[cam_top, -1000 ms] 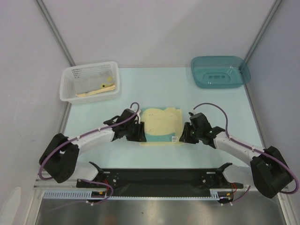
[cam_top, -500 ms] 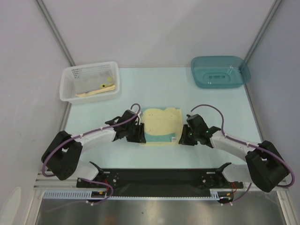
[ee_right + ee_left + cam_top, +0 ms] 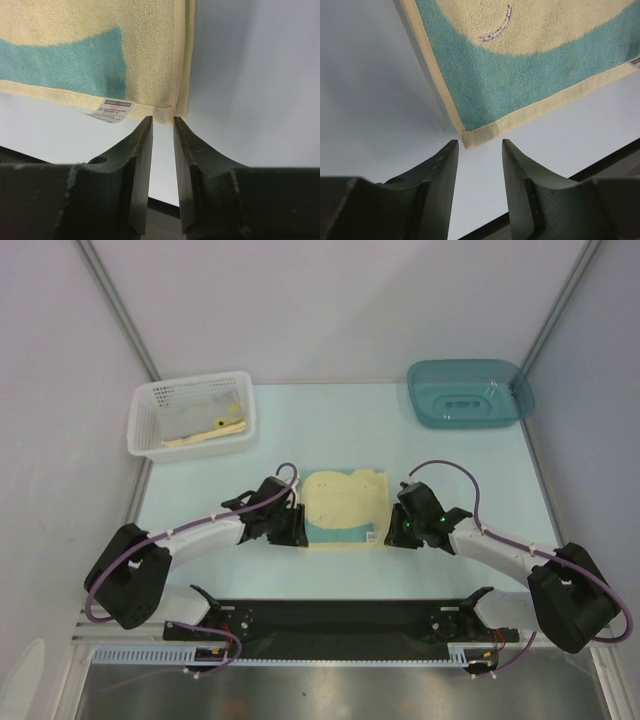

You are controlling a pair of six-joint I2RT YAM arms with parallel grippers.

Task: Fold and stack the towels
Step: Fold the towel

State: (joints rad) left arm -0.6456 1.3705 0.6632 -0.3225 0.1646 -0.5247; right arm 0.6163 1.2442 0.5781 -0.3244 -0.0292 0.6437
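Observation:
A pale yellow towel (image 3: 345,508) with a teal band lies flat in the middle of the table. My left gripper (image 3: 299,534) is at its near left corner (image 3: 472,140). Its jaws are open, and the corner lies just ahead of the gap between the fingertips (image 3: 451,148). My right gripper (image 3: 388,534) is at the near right corner (image 3: 170,111), beside the towel's white tag (image 3: 112,109). Its jaws stand narrowly open, and I see nothing between them. Two more towels, one grey (image 3: 192,416) and one yellow (image 3: 216,431), lie in the white mesh basket (image 3: 147,440).
A teal plastic bin (image 3: 470,392) stands at the back right. The white mesh basket is at the back left. A black rail (image 3: 340,618) runs along the near table edge between the arm bases. Slanted walls close in both sides.
My right gripper has barely moved and is still at the towel's near right corner. My left gripper has shifted slightly toward the near left corner, and its jaws have narrowed a little.

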